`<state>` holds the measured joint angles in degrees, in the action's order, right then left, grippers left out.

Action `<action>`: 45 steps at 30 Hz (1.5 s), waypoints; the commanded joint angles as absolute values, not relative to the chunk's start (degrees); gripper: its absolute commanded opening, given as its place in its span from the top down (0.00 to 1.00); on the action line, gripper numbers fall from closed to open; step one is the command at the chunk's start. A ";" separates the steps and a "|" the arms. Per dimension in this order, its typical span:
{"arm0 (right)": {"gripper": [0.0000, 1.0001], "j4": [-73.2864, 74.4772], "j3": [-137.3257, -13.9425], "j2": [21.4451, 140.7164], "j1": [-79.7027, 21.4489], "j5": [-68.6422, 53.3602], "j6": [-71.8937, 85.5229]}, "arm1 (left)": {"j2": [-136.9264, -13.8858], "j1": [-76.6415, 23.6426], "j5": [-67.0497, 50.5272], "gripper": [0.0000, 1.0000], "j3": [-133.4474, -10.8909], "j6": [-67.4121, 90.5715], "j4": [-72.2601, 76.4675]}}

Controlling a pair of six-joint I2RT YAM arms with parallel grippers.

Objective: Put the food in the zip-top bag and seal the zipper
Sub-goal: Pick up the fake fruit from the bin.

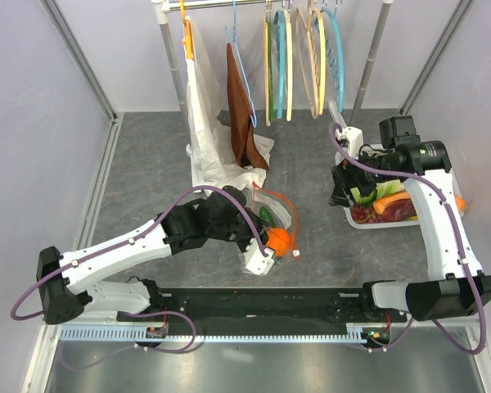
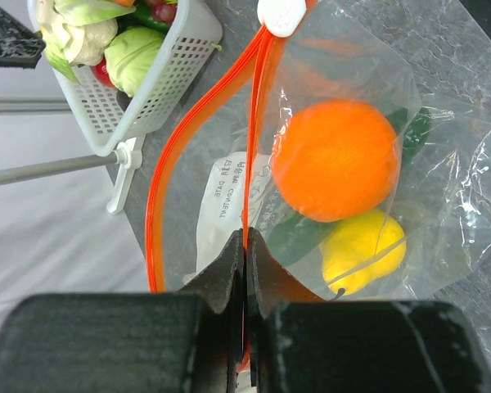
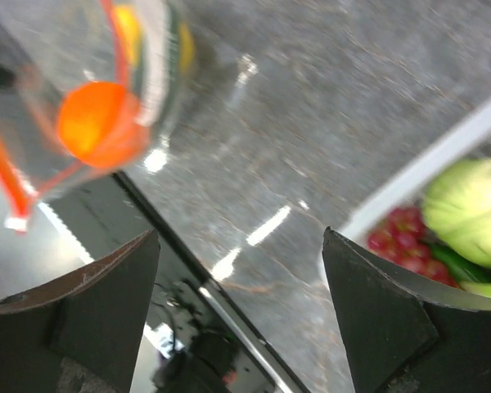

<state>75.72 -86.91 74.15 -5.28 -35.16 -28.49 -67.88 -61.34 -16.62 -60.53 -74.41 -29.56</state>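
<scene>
Left wrist view looks straight down on the food: a round orange (image 2: pixel 335 160) sits inside the zip-top bag (image 2: pixel 450 188), with a yellow fruit (image 2: pixel 364 250) just below it and a dark green cucumber (image 2: pixel 413 131) running behind both, touching them. All three show through the crinkled clear plastic. The zipper (image 2: pixel 258 106) runs along the bag's mouth edge to a white slider (image 2: pixel 285 15) at the far end; its two orange-red tracks bow apart between there and the camera, so the mouth is not closed along that stretch. The left fingers (image 2: pixel 245 246) are pressed together on the nearer end of one track, pinching it (no gap shows between them).

From overhead the bag is held up by the left fingers near the middle, just in front of a white garment (image 1: pixel 204 123) hanging from the rail.

Well to the right, the right fingers (image 3: pixel 239 237) stand wide apart with nothing between them, hovering near the white slatted basket (image 1: pixel 368 221), which holds a pale green cabbage (image 3: pixel 470 209) and other toy food. Coloured hangers (image 1: pixel 311 65) hang on the rail behind.
</scene>
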 commanded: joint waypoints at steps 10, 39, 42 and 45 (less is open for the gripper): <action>0.12 83.67 -94.30 83.39 11.24 -34.19 -36.74 | -67.41 -61.17 -17.40 0.98 -60.12 -75.15 -26.72; 0.20 75.33 -126.66 111.79 29.01 -11.16 -18.73 | -66.88 -61.17 -16.96 0.98 -57.92 -74.27 -25.22; 0.21 72.34 -123.50 111.36 27.86 -9.32 -17.23 | -67.06 -61.26 -16.70 0.98 -58.09 -74.62 -25.31; 0.19 69.62 -120.77 111.71 26.28 -7.13 -15.91 | -67.15 -61.17 -16.44 0.98 -58.27 -74.97 -25.84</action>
